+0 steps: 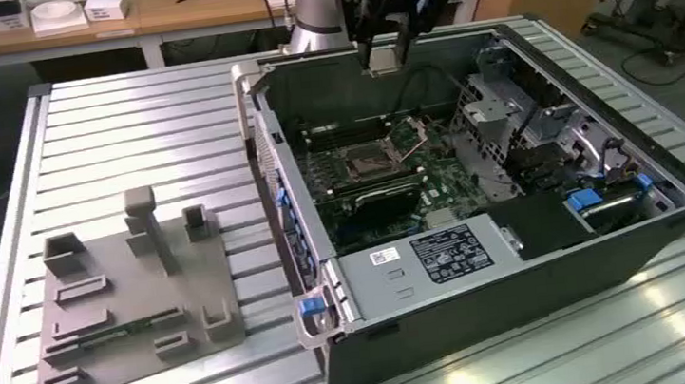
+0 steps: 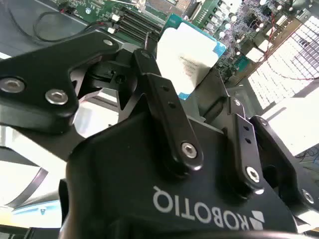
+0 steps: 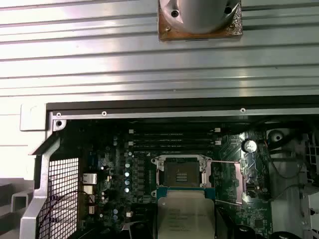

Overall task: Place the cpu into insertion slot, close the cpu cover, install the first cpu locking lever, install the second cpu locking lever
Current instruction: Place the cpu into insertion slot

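My gripper (image 1: 382, 54) hangs above the open computer case, in front of its far wall, shut on the cpu (image 2: 192, 52). The cpu is a flat square chip with a silvery top and a teal edge; it lies between the black fingers (image 2: 164, 99) in the second wrist view. In the first wrist view the cpu (image 3: 183, 219) sits in front of the insertion slot (image 3: 180, 173), well above the board. The insertion slot (image 1: 372, 160) is bare, with a dark centre and a metal rim. The cpu cover (image 1: 416, 135) stands swung open beside the slot, and its thin frame (image 3: 227, 181) lies off to one side.
The case's far wall (image 1: 429, 44) is behind the gripper's fingers. Black memory slots (image 3: 172, 138) run beside the socket. A grey box with a white label (image 1: 444, 253) and a metal drive cage (image 1: 519, 106) fill the case's near and right parts. A grey fixture plate (image 1: 124, 291) lies on the slatted table.
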`<state>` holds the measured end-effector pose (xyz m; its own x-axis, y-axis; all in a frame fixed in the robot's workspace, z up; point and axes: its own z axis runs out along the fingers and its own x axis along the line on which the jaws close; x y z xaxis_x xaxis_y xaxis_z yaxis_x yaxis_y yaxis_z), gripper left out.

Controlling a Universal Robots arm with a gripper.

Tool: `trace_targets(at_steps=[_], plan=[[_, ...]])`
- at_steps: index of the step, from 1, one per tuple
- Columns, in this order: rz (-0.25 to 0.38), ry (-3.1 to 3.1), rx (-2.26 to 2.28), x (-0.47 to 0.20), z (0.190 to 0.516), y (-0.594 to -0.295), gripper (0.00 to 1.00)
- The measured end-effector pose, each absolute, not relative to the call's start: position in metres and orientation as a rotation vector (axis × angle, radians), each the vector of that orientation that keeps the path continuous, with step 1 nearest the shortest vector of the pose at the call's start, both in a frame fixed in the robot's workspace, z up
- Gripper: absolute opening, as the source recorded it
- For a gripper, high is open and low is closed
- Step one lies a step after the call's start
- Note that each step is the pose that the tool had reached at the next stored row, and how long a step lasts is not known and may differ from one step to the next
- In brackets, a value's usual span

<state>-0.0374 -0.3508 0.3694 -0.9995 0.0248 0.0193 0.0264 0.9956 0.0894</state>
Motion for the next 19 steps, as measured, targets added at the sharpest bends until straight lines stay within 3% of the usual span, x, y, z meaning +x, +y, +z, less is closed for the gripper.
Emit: trace_targets(at_steps=[19], plan=[[-0.141,-3.120,-0.128,-0.0374,0.3681,-0.3508,0.54]])
